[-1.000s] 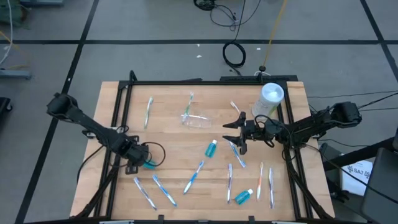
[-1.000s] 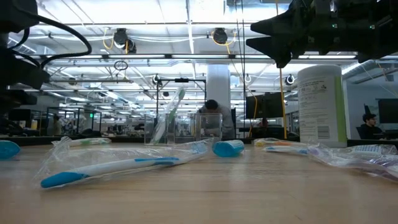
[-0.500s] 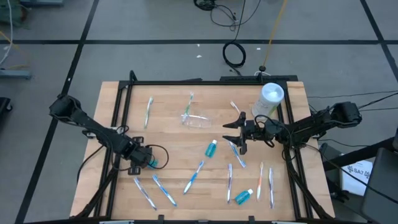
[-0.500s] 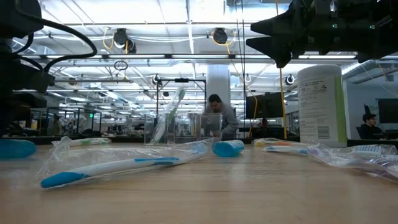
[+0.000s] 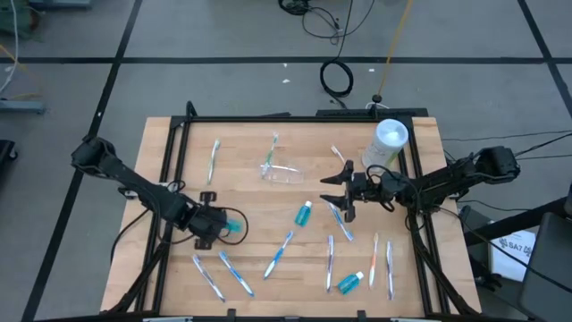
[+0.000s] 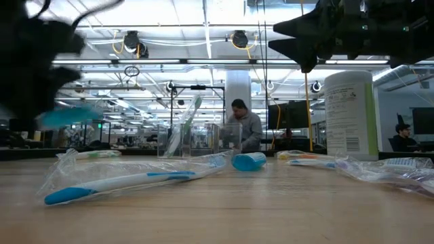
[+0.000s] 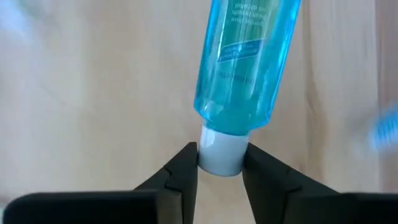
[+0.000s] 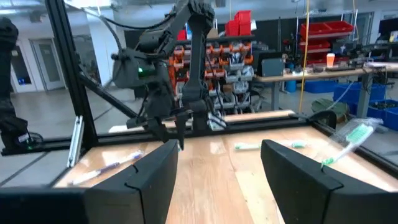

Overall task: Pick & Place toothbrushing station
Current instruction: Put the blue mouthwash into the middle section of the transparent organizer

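Note:
The clear toothbrushing station (image 5: pixel 284 173) lies on the table's far middle; in the low view (image 6: pixel 203 139) a toothbrush leans in it. My left gripper (image 5: pixel 213 225) is at the table's near left, shut on a blue mouthwash bottle (image 5: pixel 232 225), which shows above the table in the low view (image 6: pixel 68 116). My right gripper (image 5: pixel 340 192) is open and empty above the table right of centre, its fingers apart in the right wrist view (image 8: pixel 217 168). My left gripper pinches the bottle's white cap (image 7: pixel 221 155) between its two fingers (image 7: pixel 183 171). The fingers come from the table's left, and the blue body (image 7: pixel 249 62) sticks out beyond them toward the right. The bottle is lifted clear of the table.
A white canister (image 5: pixel 389 141) stands at the far right. Two more blue bottles (image 5: pixel 304 213) (image 5: pixel 350 283) and several wrapped toothbrushes (image 5: pixel 279 253) lie scattered over the wooden table. A black frame (image 5: pixel 174 152) runs round the table. People show in the room beyond (image 6: pixel 245 129).
My left gripper has gone toward the table's right edge and up, keeping hold of the blue bottle. The bottle, which lay low at the table a second ago, is now lifted clear.

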